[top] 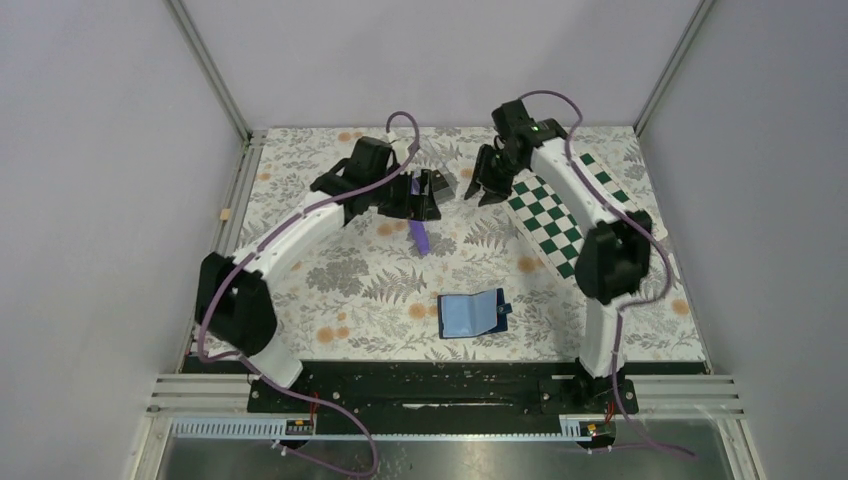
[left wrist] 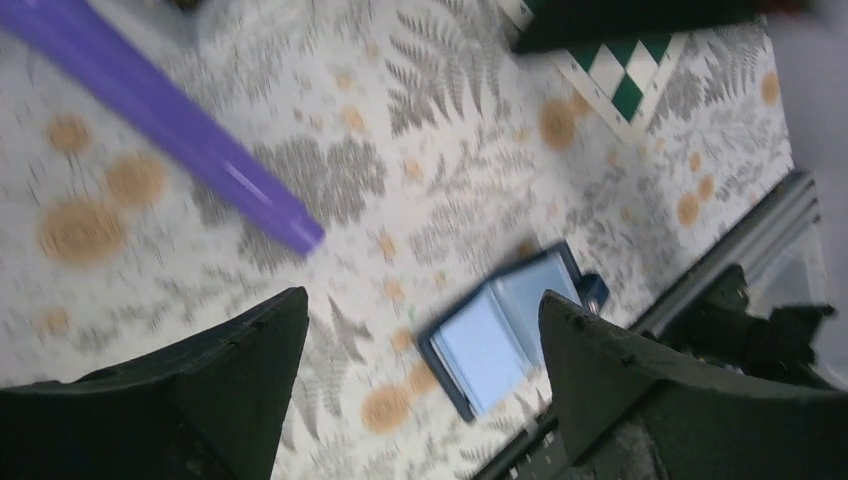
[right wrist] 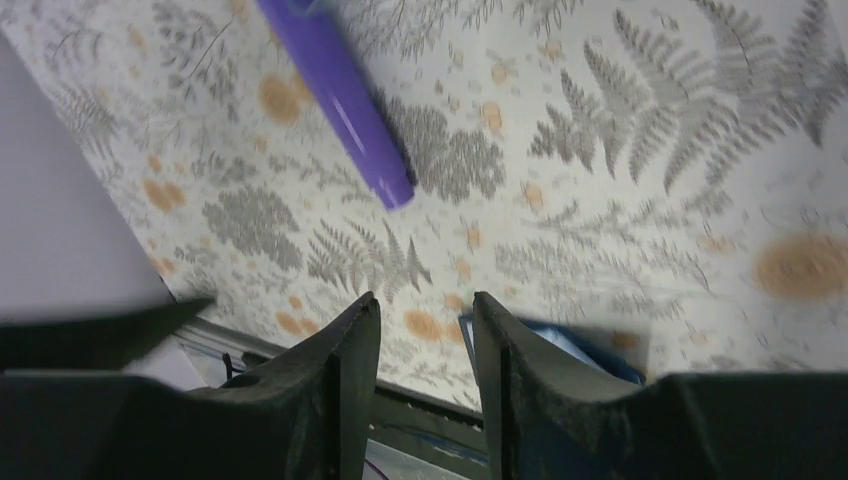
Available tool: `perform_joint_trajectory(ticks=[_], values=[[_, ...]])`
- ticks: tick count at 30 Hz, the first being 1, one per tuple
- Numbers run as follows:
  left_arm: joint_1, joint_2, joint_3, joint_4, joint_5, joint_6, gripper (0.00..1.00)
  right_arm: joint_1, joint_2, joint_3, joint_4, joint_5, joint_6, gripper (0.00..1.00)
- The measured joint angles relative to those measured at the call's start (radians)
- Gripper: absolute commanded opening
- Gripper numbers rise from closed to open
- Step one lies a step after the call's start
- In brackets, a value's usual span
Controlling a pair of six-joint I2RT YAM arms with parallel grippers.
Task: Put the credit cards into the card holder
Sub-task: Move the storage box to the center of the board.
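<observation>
So the step in hand looks like the very start: no card seems to be loaded yet. The card holder (top: 470,313) is laid open, light blue inside up, on the floral table (top: 330,290) near the front edge, a bit right of centre and well apart from both arms. The credit cards can't be picked out in any view, honestly. Something dark is seen at the left arm's tip from above, but whether it's a card or just gripper parts can't be told.

The left gripper (left wrist: 425,308) is spread wide with nothing between the fingers; tablecloth, the holder, the purple stick and a corner of the checkered mat are seen beyond it. The right gripper (right wrist: 425,305) is narrowed to a slim gap, and nothing is seen pinched there either, just fern pattern showing through.

What's probably called for next: a card has to be found and pinched by its edge, then carried toward the front and slid into a pocket. The holder likely needs to be steadied by the other arm, since it looks light and could be pushed around.

Other stuff: a purple stick (top: 420,238) (pen or marker, maybe) is lying just in front of the left gripper, between the arms and the holder, so it could get knocked on the way. A green checkered mat (top: 555,215) is spread under the right arm.
</observation>
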Motion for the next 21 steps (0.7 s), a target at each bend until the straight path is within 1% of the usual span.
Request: perform_joint_trajectory(ticks=[5,8,11,14,18,21], values=[[0.001,0.283,0.286,-0.014,-0.046,0.097,0.81,-0.004,-0.384,-0.340,0.106,0.001,-0.038,0.49],[0.001,0.445,0.446,-0.032,-0.074,0.145,0.81,-0.012,-0.526,-0.490,0.142,-0.003,-0.047,0.49],[0.001,0.549,0.534,-0.044,-0.088,0.174,0.82,-0.018,-0.581,-0.600,0.161,-0.011,-0.051,0.50],[0.001,0.642,0.632,-0.096,-0.096,0.191,0.83,-0.023,-0.599,-0.685,0.166,-0.028,-0.056,0.50],[0.001,0.739,0.760,-0.159,-0.110,0.199,0.84,-0.025,-0.611,-0.735,0.166,-0.044,-0.062,0.51],[0.001,0.768,0.787,-0.184,-0.120,0.200,0.84,-0.025,-0.626,-0.739,0.168,-0.060,-0.063,0.51]])
